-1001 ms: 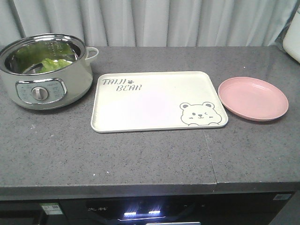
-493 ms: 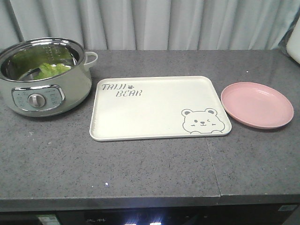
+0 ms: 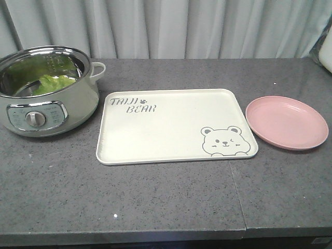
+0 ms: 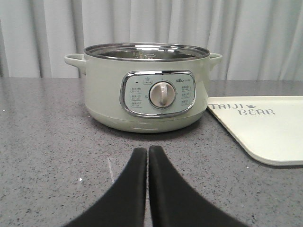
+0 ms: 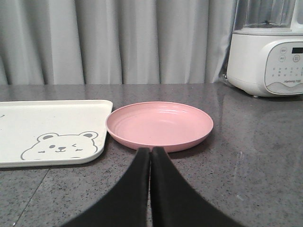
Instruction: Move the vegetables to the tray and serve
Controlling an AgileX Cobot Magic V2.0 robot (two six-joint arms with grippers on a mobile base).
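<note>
The vegetables [image 3: 52, 82], bright green lettuce leaves, lie inside a pale green electric pot [image 3: 46, 111] at the left of the counter. The cream tray [image 3: 171, 127] with "TAIJI BEAR" lettering and a bear face lies flat in the middle; its corner [image 4: 265, 130] shows in the left wrist view and its bear end [image 5: 47, 130] in the right wrist view. My left gripper [image 4: 147, 150] is shut and empty, held above counter height, well back from the pot [image 4: 147, 90]. My right gripper [image 5: 151, 150] is shut and empty, well back from the pink plate [image 5: 159, 124]. Neither gripper shows in the front view.
The round pink plate [image 3: 286, 121] lies right of the tray. A white blender-like appliance [image 5: 267, 52] stands at the far right by the curtain. The counter's front edge [image 3: 155, 236] runs along the bottom, with a seam [image 3: 236, 192] in the dark stone.
The whole scene has shifted down and grown slightly in the front view, as the camera came closer to the counter. The pot, tray and plate keep their places relative to each other.
</note>
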